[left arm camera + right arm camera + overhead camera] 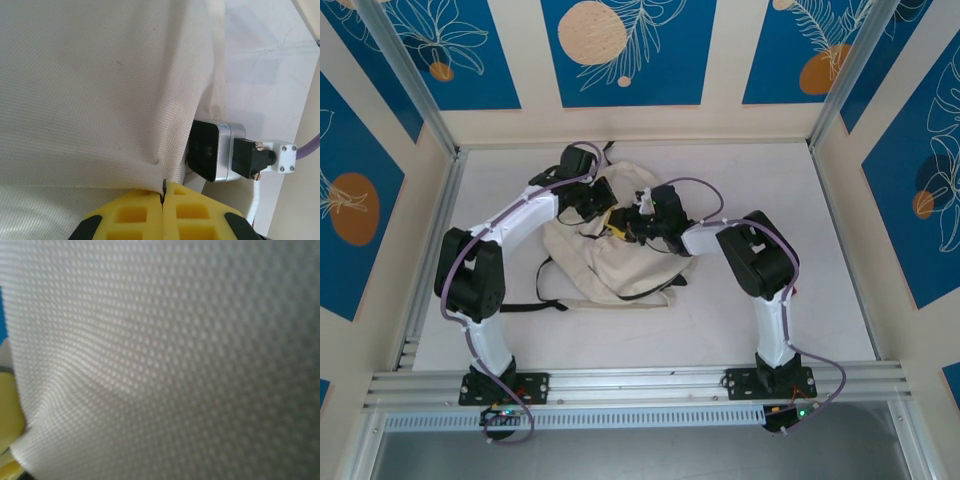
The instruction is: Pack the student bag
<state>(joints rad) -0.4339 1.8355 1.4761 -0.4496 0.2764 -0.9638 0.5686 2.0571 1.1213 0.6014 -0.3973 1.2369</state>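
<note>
Left gripper (163,194): jaws together, the two yellow pads (131,212) pressed face to face and clamped on a fold of cream cloth belonging to the student bag (620,272). In the left wrist view the weave gathers into creases that run down to the pinch line. A small dark fleck sits at the seam between the pads; what it is cannot be told.

Right gripper (640,226): its head lies over the upper middle of the bag, close to the left gripper. In the right wrist view, blurred cream weave lies right against the lens and a single yellow finger (7,412) shows at the left edge (the jaws stand apart).

Just beside the pinched fold, in the left wrist view, sits a black-and-silver module (216,150) with a black plug, a white bracket and a purple cable (307,149).

The bag lies slumped on the white table (770,190), toward the far middle, between the two arms. One black strap (525,306) trails out to the left, near the left arm's elbow.
</note>
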